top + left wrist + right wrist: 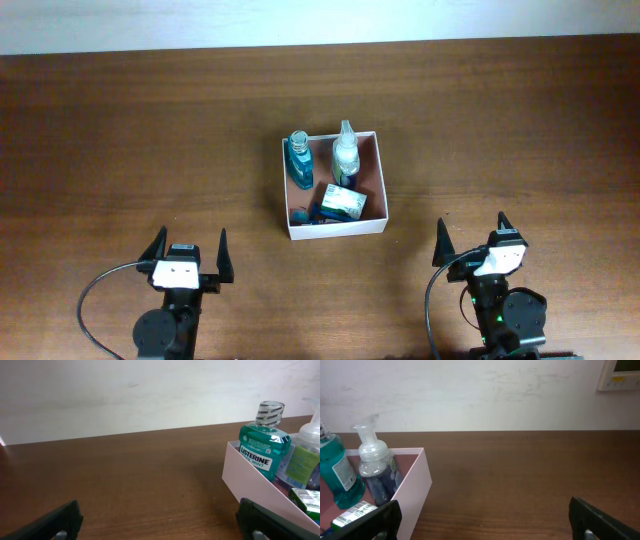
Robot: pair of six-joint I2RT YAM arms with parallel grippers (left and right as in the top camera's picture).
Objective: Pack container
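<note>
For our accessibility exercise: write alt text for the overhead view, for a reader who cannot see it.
A white-walled container holds a mouthwash bottle, a pump bottle and a green carton. Below it, the left gripper and right gripper sit open, empty.

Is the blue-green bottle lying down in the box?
No, the bottle stands upright against the box wall, with its neck pointing straight up.
</note>
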